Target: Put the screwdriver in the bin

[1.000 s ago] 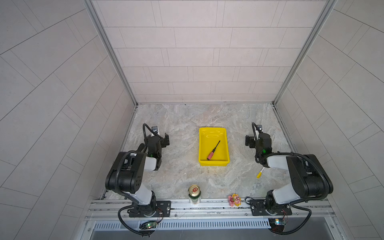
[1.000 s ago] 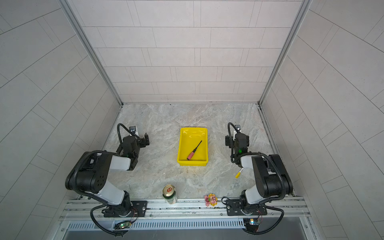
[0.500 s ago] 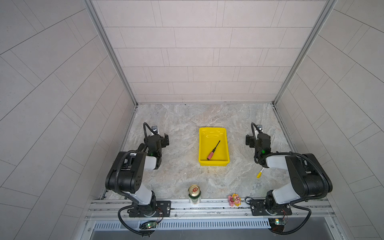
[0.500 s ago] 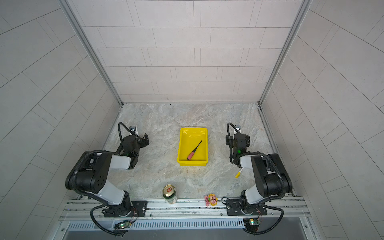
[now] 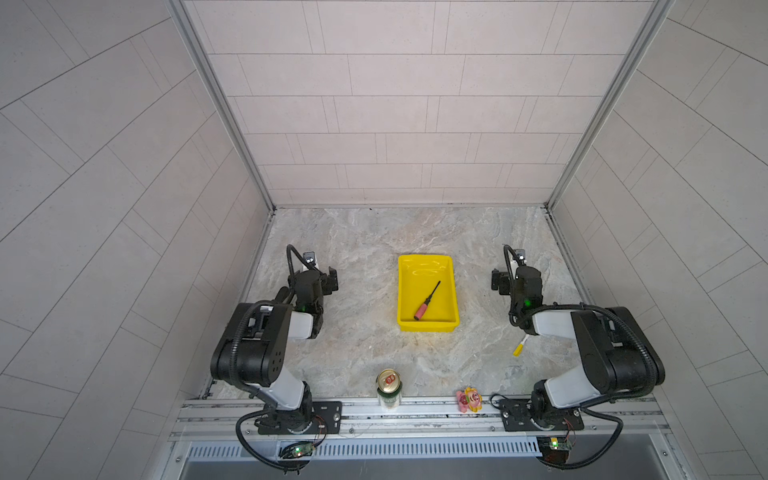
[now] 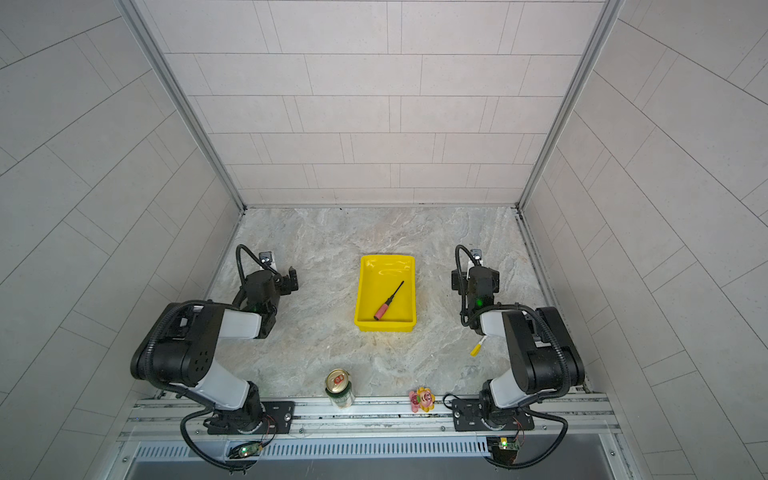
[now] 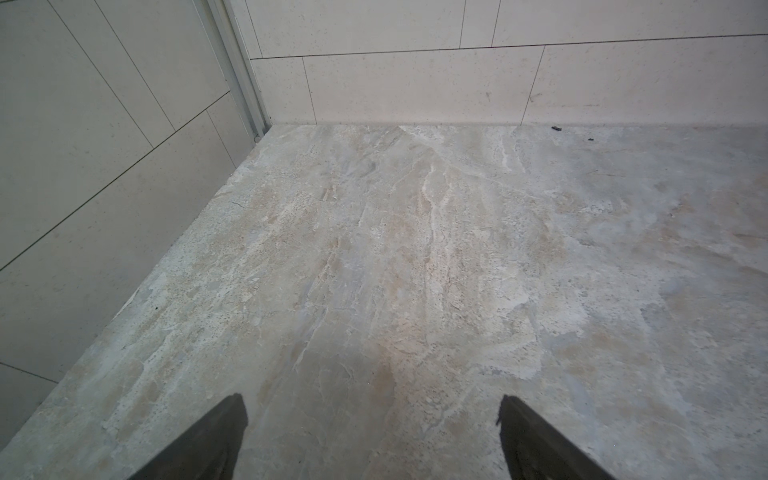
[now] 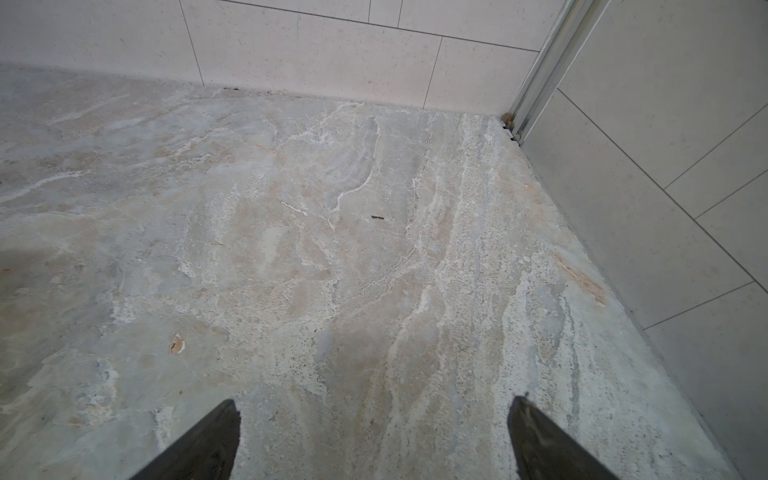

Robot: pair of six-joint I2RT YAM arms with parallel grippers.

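Plainly, the work looks done, so the step in hand is to rest clear without disturbing anything. On the left, the left claw [image 5: 330,281] hangs low over bare tabletop [image 5: 357,353], jaws spread wide with nothing between them, as the left wrist view confirms. In the middle, the screwdriver [image 5: 427,301] lies flat and diagonal inside the bin [image 5: 428,329], pink handle toward the near wall; both top views agree. On the right, the right claw [image 5: 500,283] is likewise released and empty, well apart from the bin. Doing this well, I judge, means parking both arms away from the bin's walls and leaving the yellow-and-white stick [image 5: 520,347] alone.
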